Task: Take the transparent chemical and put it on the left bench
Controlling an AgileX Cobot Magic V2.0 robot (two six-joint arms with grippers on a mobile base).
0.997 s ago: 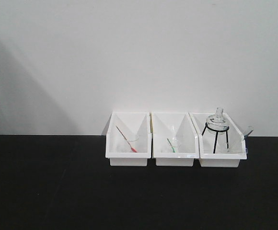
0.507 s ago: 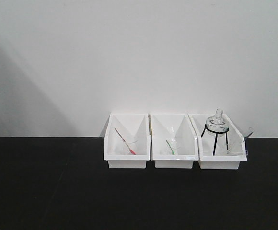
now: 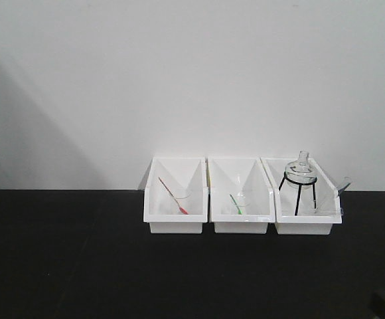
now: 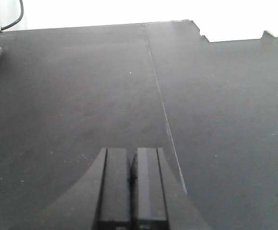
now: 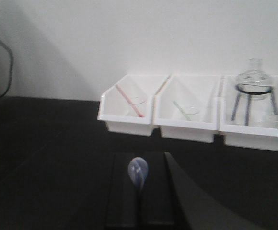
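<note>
Where the black bench [image 3: 73, 266] meets the white wall, three white bins stand side by side, touching, toward the right of the front view: the left bin [image 3: 175, 197], the middle bin [image 3: 240, 197] and the right bin [image 3: 303, 199]. The left bin holds a small clear beaker [image 3: 180, 200] with a red rod [image 3: 172, 195] leaning in it. The middle bin holds a second clear beaker [image 3: 239, 202] with a green rod [image 3: 235, 204]. The right bin holds the transparent chemical, a round clear flask [image 3: 301, 169] seated upright on a black tripod stand [image 3: 299, 193]. In the right wrist view, the right gripper [image 5: 139, 203] is at the near edge of the frame with its two pads pressed together and nothing between them; the flask lies far ahead of it and to its right, well apart, at the rear of the right bin. In the left wrist view, the left gripper [image 4: 132, 191] hangs over bare bench surface, its pads likewise closed against each other and empty. A seam line [image 4: 160, 100] runs across the bench ahead of the left gripper.
</note>
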